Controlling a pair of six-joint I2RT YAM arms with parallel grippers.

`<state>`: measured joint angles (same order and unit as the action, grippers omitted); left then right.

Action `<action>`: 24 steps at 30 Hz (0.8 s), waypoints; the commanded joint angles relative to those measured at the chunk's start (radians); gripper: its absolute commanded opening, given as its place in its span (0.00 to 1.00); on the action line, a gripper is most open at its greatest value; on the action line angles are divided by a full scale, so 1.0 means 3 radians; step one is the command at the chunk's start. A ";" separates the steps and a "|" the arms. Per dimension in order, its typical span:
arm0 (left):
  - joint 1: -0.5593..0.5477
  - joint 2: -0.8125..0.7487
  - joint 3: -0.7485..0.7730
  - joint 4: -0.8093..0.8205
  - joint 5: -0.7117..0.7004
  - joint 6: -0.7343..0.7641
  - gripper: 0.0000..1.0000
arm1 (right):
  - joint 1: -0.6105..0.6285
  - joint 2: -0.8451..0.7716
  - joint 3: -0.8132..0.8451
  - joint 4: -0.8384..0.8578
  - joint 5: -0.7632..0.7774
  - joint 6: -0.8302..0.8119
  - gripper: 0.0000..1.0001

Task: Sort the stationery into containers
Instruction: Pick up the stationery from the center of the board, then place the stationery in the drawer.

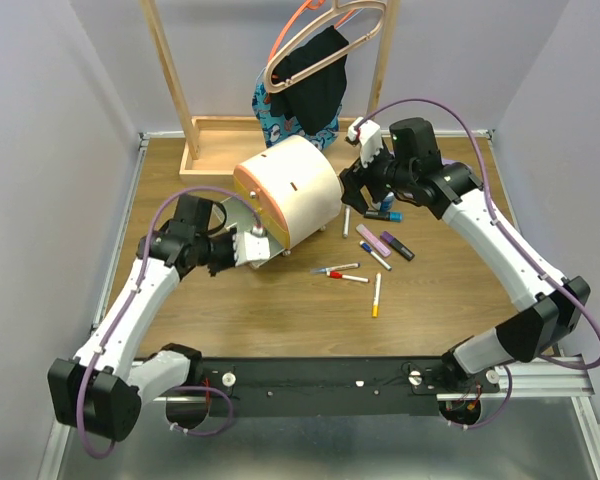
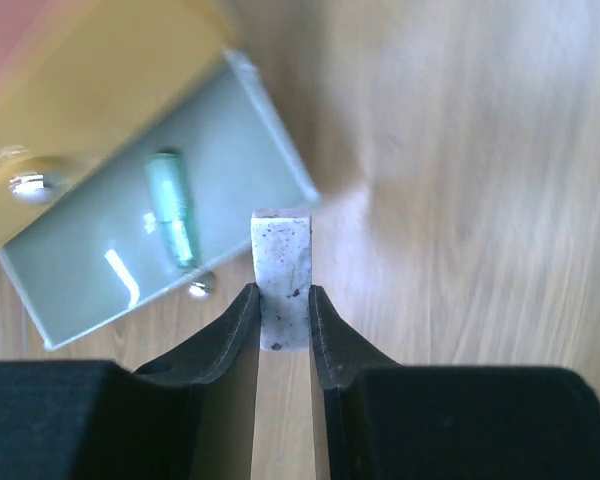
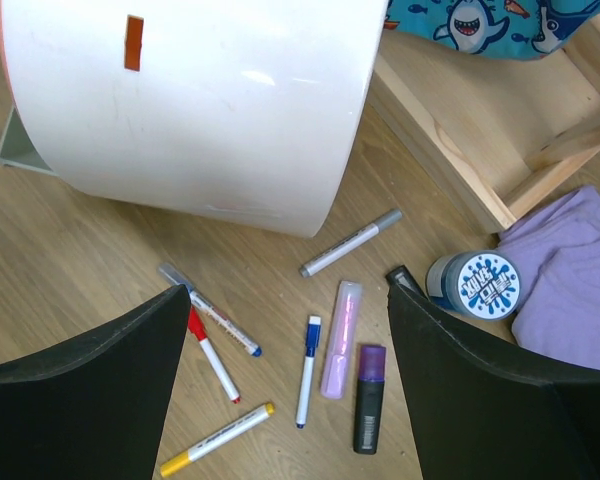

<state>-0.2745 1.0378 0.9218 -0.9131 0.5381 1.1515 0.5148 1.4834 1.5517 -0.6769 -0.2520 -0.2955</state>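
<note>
Your left pincer (image 2: 283,318) gripped a grey eraser (image 2: 281,262) beside the open drawer (image 2: 240,150) of the chest (image 1: 290,190), where a green eraser (image 2: 170,205) already lay; your right pincer (image 3: 290,282) hung wide above pens (image 3: 349,242) left unsorted near it.

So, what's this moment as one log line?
left gripper: shut on small grey rectangular eraser | right gripper: open above scattered slim pens

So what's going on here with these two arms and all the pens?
They are sorting stationery into a cream chest. The left gripper is clamped on a small grey eraser right by the chest's open drawer, where a small green item already lies. The right gripper hangs open, holding nothing, over a pink marker, a blue pen and other pens lying loose on the table.
</note>
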 commanded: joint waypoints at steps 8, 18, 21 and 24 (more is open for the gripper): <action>0.0281 0.0733 0.0655 0.1080 -0.0050 -0.2570 0.26 | -0.0024 0.0087 0.0248 0.0027 -0.0111 0.0182 0.87; 0.0373 0.0825 0.0246 0.1381 0.0052 -0.2611 0.25 | -0.0018 0.0036 0.0161 0.0042 -0.0070 0.0172 0.86; 0.0378 0.0851 0.0118 0.1540 0.0052 -0.2677 0.26 | -0.0018 0.0056 0.0166 0.0053 -0.0080 0.0172 0.86; 0.0403 0.0800 0.0011 0.1708 0.0129 -0.2800 0.32 | -0.0024 0.0082 0.0186 0.0058 -0.0096 0.0182 0.86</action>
<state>-0.1646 1.2884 0.9665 -0.5064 0.5323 0.3756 0.5148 1.5124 1.6005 -0.6743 -0.2646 -0.2531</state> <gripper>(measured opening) 0.291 0.866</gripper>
